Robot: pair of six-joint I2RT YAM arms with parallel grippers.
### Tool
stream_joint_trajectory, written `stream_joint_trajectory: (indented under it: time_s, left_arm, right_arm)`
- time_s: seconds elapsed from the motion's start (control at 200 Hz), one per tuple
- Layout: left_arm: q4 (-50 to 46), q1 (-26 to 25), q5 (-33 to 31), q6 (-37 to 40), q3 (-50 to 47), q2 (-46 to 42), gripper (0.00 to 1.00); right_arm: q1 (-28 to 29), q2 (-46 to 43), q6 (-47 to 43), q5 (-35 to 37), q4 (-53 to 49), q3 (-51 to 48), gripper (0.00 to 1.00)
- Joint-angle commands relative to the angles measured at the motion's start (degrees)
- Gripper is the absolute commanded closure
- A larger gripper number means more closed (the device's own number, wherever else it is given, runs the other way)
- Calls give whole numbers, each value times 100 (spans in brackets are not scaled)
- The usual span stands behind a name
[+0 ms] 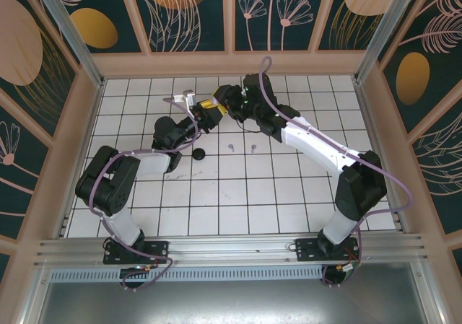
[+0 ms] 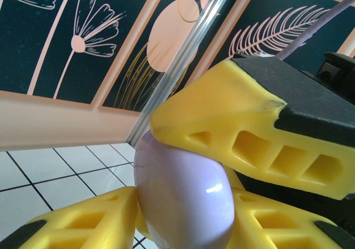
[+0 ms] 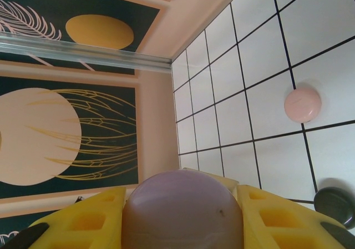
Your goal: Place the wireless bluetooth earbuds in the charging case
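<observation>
Lilac case (image 3: pixel 183 202) between my two grippers; earbuds loose on the surface (image 1: pixel 289 194).
My right gripper (image 3: pixel 183 232) pinched the glossy, rounded case. My left gripper (image 2: pixel 183 229) had a finger on either side of it, but I could not tell whether it gripped. One lilac earbud (image 1: pixel 230 147) and the other lilac earbud (image 1: pixel 253 148) lay near each other on the tiles. Judged tiny, light, hard and slippery: take each gently across the stem.
</observation>
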Motion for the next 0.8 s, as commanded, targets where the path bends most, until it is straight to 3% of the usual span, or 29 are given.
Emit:
stream_joint_trajectory:
  time_s: [0.0, 0.365, 0.516, 0.706, 0.796]
  left_arm:
    - [386, -17, 2, -22, 81, 11, 57]
    - [378, -17, -95, 74, -83, -142, 48]
    - [387, -10, -112, 85, -83, -142, 54]
    - [413, -17, -96, 85, -87, -142, 69]
    - [413, -17, -102, 81, -100, -141, 70]
  right_arm:
    - [61, -147, 18, 92, 131, 167, 71]
    - [69, -175, 18, 261, 83, 171, 71]
    - [70, -192, 18, 296, 60, 164, 71]
    - [56, -227, 18, 323, 67, 137, 71]
    - [54, -227, 26, 325, 78, 127, 71]
